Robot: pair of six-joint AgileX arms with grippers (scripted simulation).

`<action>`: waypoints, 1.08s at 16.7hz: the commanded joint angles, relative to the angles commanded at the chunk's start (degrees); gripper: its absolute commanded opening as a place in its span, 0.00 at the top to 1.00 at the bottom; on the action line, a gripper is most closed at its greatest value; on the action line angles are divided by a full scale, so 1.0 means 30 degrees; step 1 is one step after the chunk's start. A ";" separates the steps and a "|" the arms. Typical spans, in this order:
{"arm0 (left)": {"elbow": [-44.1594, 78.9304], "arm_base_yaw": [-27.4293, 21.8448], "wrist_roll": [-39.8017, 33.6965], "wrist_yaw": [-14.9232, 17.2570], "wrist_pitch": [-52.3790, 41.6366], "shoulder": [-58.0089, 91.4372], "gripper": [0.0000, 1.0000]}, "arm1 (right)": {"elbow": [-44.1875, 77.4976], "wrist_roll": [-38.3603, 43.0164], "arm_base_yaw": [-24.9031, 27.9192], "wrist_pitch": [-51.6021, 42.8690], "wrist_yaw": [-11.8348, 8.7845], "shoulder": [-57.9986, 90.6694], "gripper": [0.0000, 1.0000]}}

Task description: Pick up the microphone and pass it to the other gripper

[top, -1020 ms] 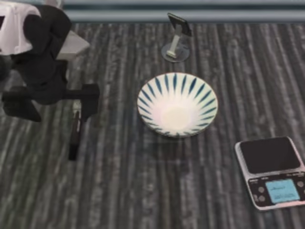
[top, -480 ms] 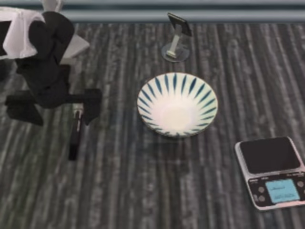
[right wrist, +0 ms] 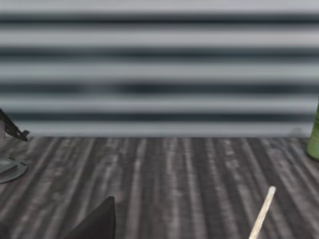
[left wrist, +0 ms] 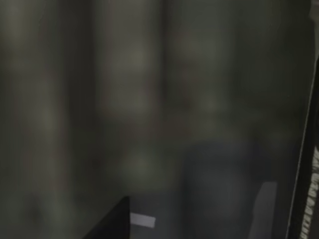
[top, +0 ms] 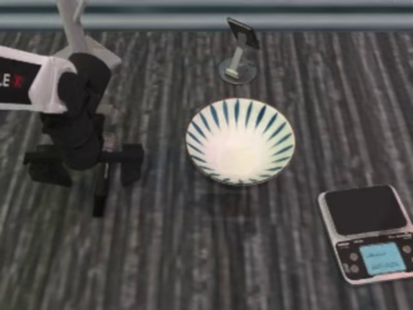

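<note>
Slim black microphone (top: 99,190) on streaked table (top: 193,258), left gripper (top: 90,165) jaws spread above

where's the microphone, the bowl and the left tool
microphone (top: 99,197), top view, on its black handle
bowl (top: 241,154), top view, on its white inside
left tool (top: 87,169), top view, midway between its spread fingertips
</note>
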 joint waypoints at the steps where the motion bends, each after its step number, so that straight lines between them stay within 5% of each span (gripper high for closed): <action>1: -0.0025 -0.0001 0.0000 0.0000 0.0052 0.0043 0.00 | 0.0000 0.0000 0.0000 0.0000 0.0000 0.0000 0.00; 4: -0.0025 -0.0001 0.0000 0.0000 0.0052 0.0043 0.00 | 0.0000 0.0000 0.0000 0.0000 0.0000 0.0000 0.00; 17: -0.0025 -0.0001 0.0000 0.0000 0.0052 0.0043 0.98 | 0.0000 0.0000 0.0000 0.0000 0.0000 0.0000 0.00; 18: -0.0025 -0.0001 0.0000 0.0000 0.0052 0.0043 1.00 | 0.0000 0.0000 0.0000 0.0000 0.0000 0.0000 0.00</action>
